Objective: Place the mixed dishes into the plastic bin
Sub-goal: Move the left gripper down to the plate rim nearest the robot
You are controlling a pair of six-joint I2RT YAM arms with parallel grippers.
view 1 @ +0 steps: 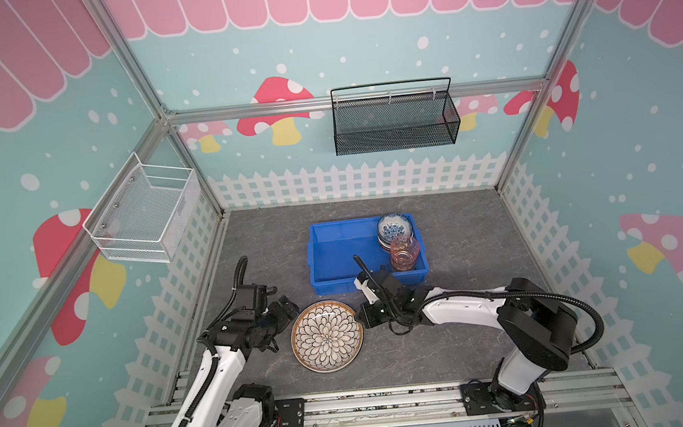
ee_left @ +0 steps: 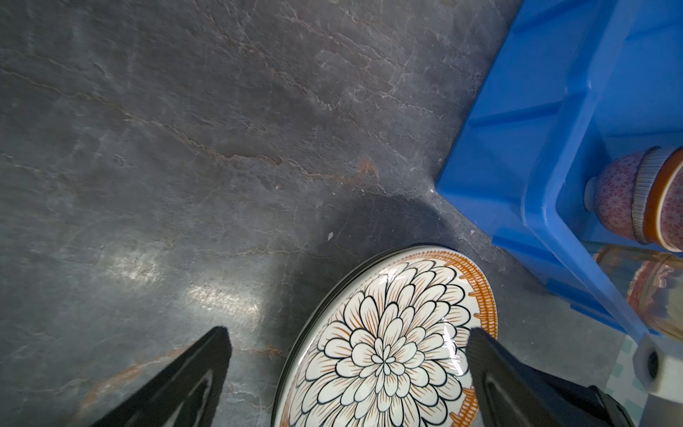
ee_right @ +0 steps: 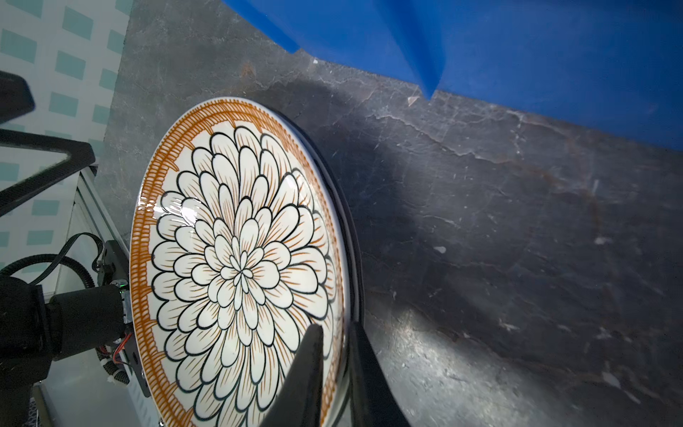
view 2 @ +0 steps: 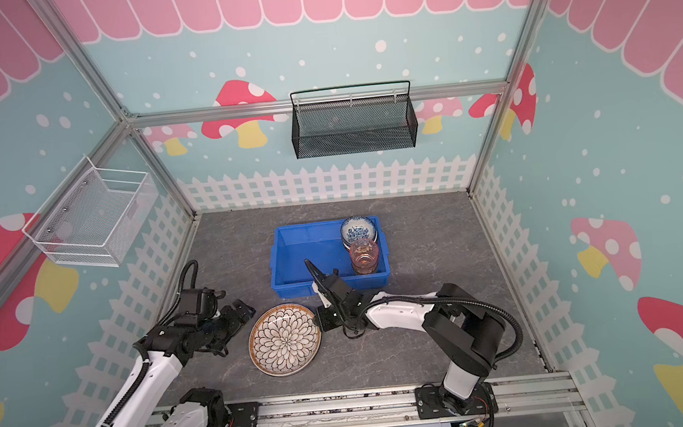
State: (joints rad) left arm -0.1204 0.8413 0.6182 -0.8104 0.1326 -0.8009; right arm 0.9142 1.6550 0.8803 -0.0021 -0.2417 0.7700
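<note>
1. Nearest to me, the petal-pattern plate (view 1: 327, 335) (view 2: 285, 339) lay on the grey bench (view 1: 466, 338). It sat between the two hands and just in front of the plastic bin (view 1: 310, 254), not inside it.
2. The right hand (ee_right: 334, 327) pinched the plate's right rim. In the right wrist view one finger lay over the patterned face and the other ran along the outside of the rim, with only the rim between them.
3. The left hand (ee_left: 349, 334) was spread wide at the plate's left edge. In the left wrist view one finger hung over the plate (ee_left: 388, 351) and the other over bare bench. I could not tell whether either finger touched anything.
4. Beyond the plate, the bin (view 2: 273, 257) rested flat on the bench. Its near wall was close to the plate's far edge, but the two were apart.
5. At the bin's right end, a translucent pink cup (view 1: 404, 253) stood upright. A stack of small patterned bowls (view 1: 394, 227) sat just behind it in the far right corner.
6. Farthest off, a white wire basket (view 1: 144, 213) hung on the left wall and a black mesh basket (view 1: 395, 120) on the back wall.
</note>
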